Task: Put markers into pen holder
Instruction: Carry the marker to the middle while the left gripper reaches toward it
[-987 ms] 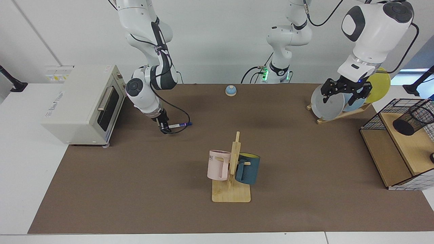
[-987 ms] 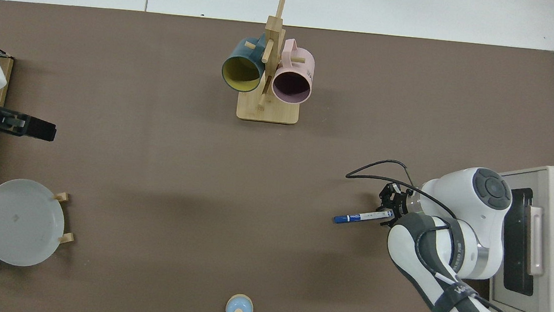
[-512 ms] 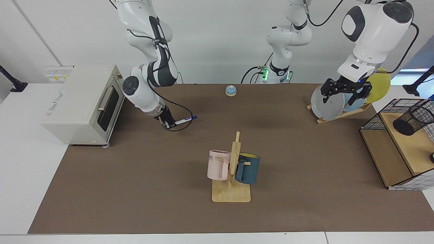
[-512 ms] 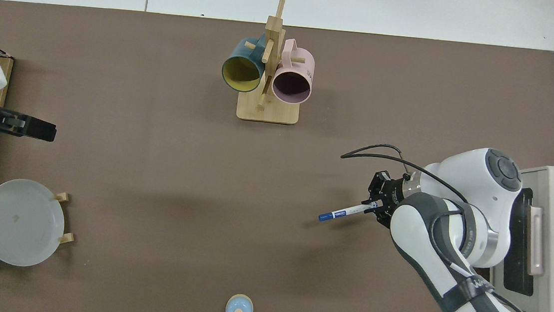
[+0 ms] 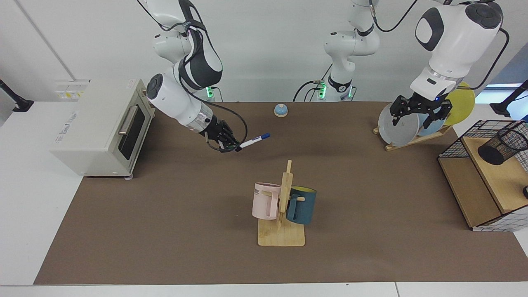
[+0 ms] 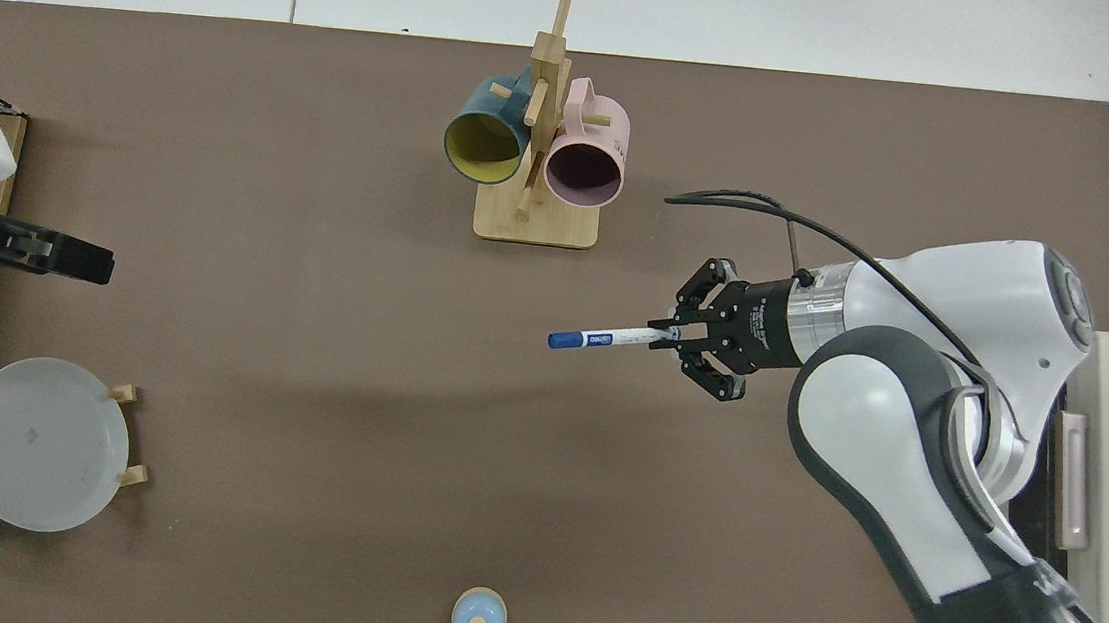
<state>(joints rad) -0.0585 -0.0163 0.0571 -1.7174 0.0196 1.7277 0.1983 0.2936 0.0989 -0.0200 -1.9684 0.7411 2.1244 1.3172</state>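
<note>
The marker [image 5: 252,141], white with a blue cap, is held level above the brown mat, cap end pointing toward the table's middle. My right gripper [image 5: 234,147] is shut on its rear end; the top view shows that marker [image 6: 602,337] sticking out of the right gripper [image 6: 665,334], off to one side of the mug rack. The black mesh pen holder [image 5: 502,145] lies tilted on a wooden shelf at the far right of the facing view and is out of the top view. My left gripper [image 5: 418,116] waits open above the mat beside the shelf, holding nothing.
A wooden mug rack [image 5: 282,235] with a pink and a blue mug stands mid-table. A toaster oven [image 5: 103,123] sits at the facing view's left, a plate rack [image 5: 412,123] at the back right, a small blue bell [image 5: 281,109] at the back. A wire basket frame [image 5: 453,142] surrounds the shelf.
The right arm has lifted the marker off the mat and carried it away from the toaster oven toward the table's middle. The left arm has not moved.
</note>
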